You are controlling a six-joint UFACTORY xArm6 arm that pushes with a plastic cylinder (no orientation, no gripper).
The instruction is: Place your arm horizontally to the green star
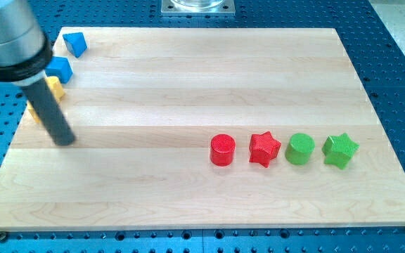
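You get a bright, even picture here. The light seems to come from above, so shadows are small and soft. The red cylinder (222, 150) and the green star (340, 150) each have just a thin dark edge below them. The wooden board (188, 70) has no strong glare. The big grey arm (9, 35) at the view's top left looks blurry.

I can read no text, label, brand, number or sign anywhere in this view. The faces of the blocks that show are plain colour, and the wooden table (188, 70) carries only its grain, with no print on it.
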